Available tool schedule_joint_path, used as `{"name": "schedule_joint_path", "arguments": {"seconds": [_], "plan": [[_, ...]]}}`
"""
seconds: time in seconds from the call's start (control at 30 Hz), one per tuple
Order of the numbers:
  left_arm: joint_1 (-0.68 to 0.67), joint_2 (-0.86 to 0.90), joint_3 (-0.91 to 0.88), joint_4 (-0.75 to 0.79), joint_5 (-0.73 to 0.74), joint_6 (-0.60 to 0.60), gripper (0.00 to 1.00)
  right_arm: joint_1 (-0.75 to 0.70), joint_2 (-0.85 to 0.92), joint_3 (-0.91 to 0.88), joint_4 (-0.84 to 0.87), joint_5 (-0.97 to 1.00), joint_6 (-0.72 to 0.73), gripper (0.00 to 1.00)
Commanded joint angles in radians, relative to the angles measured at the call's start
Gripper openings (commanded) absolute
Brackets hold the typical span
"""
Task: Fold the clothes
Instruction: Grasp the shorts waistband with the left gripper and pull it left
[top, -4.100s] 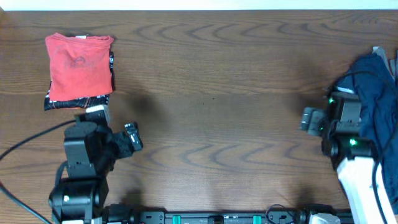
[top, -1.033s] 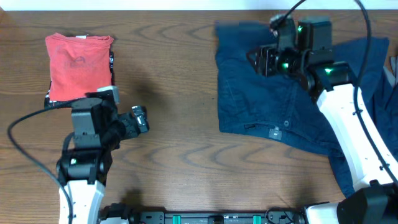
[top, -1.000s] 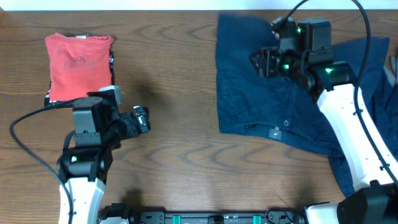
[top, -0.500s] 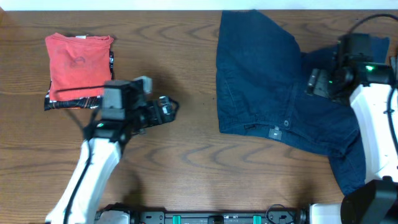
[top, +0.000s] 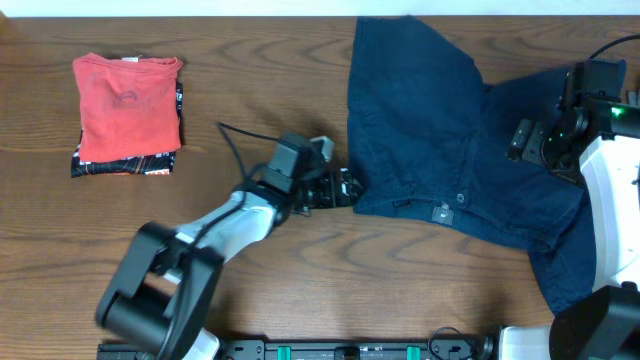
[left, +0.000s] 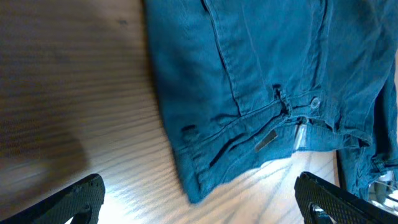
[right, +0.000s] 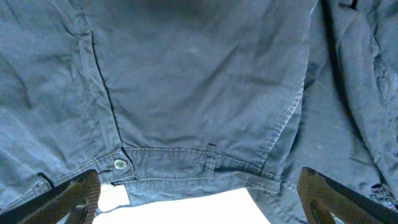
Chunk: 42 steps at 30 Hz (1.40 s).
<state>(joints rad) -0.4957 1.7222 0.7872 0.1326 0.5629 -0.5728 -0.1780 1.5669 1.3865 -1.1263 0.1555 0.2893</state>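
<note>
A pair of navy-blue shorts (top: 420, 120) lies spread flat on the right half of the table, waistband toward the front, with a small button (top: 460, 198). My left gripper (top: 345, 188) is open and empty, low over the table just left of the shorts' front-left corner (left: 193, 193); the button shows in the left wrist view (left: 315, 102). My right gripper (top: 522, 140) is open and empty above the right part of the shorts. The right wrist view shows the waistband (right: 211, 165) and the button (right: 119, 164) between its fingers (right: 199, 208).
A folded red shirt (top: 128, 100) lies on a dark striped garment (top: 120, 165) at the back left. More dark blue fabric (top: 570, 260) trails toward the front right edge. Bare wooden table (top: 250, 60) lies between the stack and the shorts.
My left arm has reached far to the right, from the left part of the table to the shorts' front-left corner. My right gripper has drawn back slightly to the right. The shorts lie as before.
</note>
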Motion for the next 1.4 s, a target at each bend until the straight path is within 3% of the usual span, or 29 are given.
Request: {"name": "schedule_joint_path", "arguments": {"seconds": [0.0, 0.1, 0.13, 0.2, 0.3, 0.33, 0.5, 0.6, 0.7, 0.87, 0.9, 0.97, 1.07, 1.17, 1.3, 1.37], "plan": [[-0.046, 0.068, 0.014, 0.037, 0.002, -0.074, 0.99, -0.009, -0.007, 0.012, 0.000, 0.013, 0.010, 0.99], [-0.084, 0.116, 0.014, 0.085, 0.002, -0.113, 0.99, -0.009, -0.007, 0.012, -0.001, 0.013, 0.010, 0.99], [-0.095, 0.129, 0.014, 0.106, 0.002, -0.114, 0.95, -0.009, -0.007, 0.012, -0.003, 0.013, 0.010, 0.99], [-0.111, 0.143, 0.014, 0.135, 0.002, -0.113, 0.70, -0.009, -0.007, 0.012, -0.003, 0.013, 0.010, 0.99], [-0.118, 0.146, 0.014, 0.165, -0.002, -0.113, 0.13, -0.009, -0.007, 0.012, -0.003, 0.013, 0.010, 0.99], [-0.117, 0.146, 0.014, 0.172, -0.006, -0.113, 0.06, -0.009, -0.007, 0.012, -0.003, 0.013, 0.010, 0.99], [-0.040, 0.122, 0.014, 0.122, -0.013, -0.044, 0.06, -0.013, -0.007, 0.012, -0.009, 0.014, 0.009, 0.99], [0.082, 0.044, 0.028, 0.024, -0.013, 0.043, 0.06, -0.023, -0.007, 0.012, -0.016, 0.013, 0.009, 0.99], [0.262, -0.064, 0.089, -0.070, -0.037, 0.136, 0.06, -0.032, -0.007, 0.012, -0.015, 0.013, 0.010, 0.99], [0.529, -0.149, 0.249, -0.115, -0.076, 0.129, 0.06, -0.032, -0.007, 0.012, -0.015, -0.001, 0.009, 0.99], [0.564, -0.152, 0.278, -0.127, -0.076, 0.118, 0.25, -0.032, -0.007, 0.012, -0.015, -0.011, 0.009, 0.99], [0.618, -0.152, 0.323, -0.172, -0.041, 0.112, 0.96, -0.032, -0.007, 0.012, -0.015, -0.031, 0.009, 0.99], [0.638, -0.153, 0.328, -0.290, 0.056, 0.112, 0.98, -0.032, -0.007, 0.012, -0.015, -0.057, 0.009, 0.99], [0.618, -0.152, 0.328, -0.559, 0.062, 0.113, 0.98, -0.032, -0.007, 0.012, -0.017, -0.102, -0.014, 0.99], [0.592, -0.152, 0.328, -0.911, 0.021, 0.186, 0.98, -0.032, -0.007, 0.012, -0.024, -0.214, -0.074, 0.99], [0.589, -0.152, 0.327, -1.110, -0.081, 0.183, 0.98, -0.029, -0.007, 0.012, -0.045, -0.317, -0.097, 0.99]]}}
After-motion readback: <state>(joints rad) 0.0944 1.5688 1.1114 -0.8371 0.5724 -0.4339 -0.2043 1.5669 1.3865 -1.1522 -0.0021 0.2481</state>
